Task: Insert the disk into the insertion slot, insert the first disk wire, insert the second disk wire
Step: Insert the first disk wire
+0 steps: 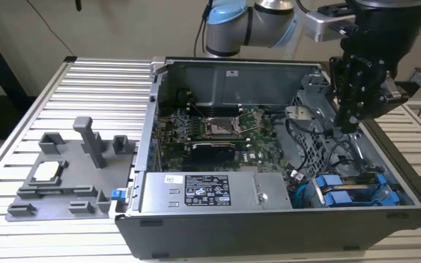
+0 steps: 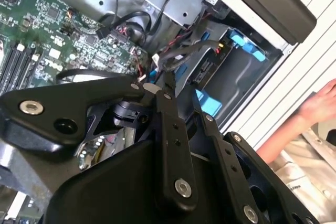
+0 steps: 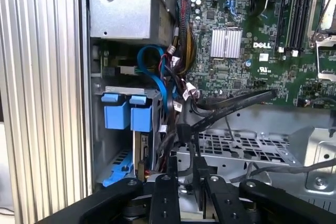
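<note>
The black gripper (image 3: 186,162) clenches a thin black disk wire (image 3: 182,130), so it hangs near the blue-framed flat disk (image 1: 339,197) seated in the grey sheet-metal insertion slot (image 3: 126,92).

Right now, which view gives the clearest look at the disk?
The first wrist view: the disk turns both blue end tabs toward the camera, unblocked. The exterior view shows it from above, low at that view's right, inside the case. The second wrist view catches its blue parts past black cables.
</note>
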Tool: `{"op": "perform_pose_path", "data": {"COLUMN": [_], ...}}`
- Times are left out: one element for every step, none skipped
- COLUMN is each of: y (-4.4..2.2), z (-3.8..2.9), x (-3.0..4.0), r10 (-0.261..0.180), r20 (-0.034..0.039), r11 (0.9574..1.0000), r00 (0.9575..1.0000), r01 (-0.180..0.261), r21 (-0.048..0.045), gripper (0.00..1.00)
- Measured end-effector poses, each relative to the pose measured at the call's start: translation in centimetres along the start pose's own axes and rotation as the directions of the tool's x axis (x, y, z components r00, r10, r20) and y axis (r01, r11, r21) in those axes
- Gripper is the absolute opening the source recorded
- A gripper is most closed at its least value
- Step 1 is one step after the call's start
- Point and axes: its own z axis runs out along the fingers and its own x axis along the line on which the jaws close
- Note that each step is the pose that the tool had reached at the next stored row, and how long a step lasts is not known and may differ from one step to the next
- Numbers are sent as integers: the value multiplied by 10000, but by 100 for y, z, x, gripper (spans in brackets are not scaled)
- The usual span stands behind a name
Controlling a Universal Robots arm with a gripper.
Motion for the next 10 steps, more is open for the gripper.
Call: {"op": "perform_pose_path", "data": {"y": [24, 50, 74, 94, 111, 127, 140, 153, 167, 180], "z": [-3, -7, -10, -12, -12, -12, -11, -9, -8, -6], "x": [-5, -11, -16, -21, -26, -31, -36, -41, -46, -51], "r10": [-2, -3, -6, -13, -25, -42, -63, -85, -109, -132], "r20": [-19, -33, -52, -85, -128, -182, -239, -302, -366, -429], "r11": [10000, 10000, 10000, 10000, 10000, 10000, 10000, 9999, 9999, 9999], "r00": [10000, 10000, 10000, 10000, 9999, 9998, 9997, 9995, 9993, 9990], "r01": [2, 3, 6, 14, 25, 43, 65, 87, 111, 135], "r21": [14, 30, 42, 50, 56, 61, 64, 66, 66, 65], "gripper": [27, 27, 27, 27, 27, 27, 27, 27, 27, 27]}}
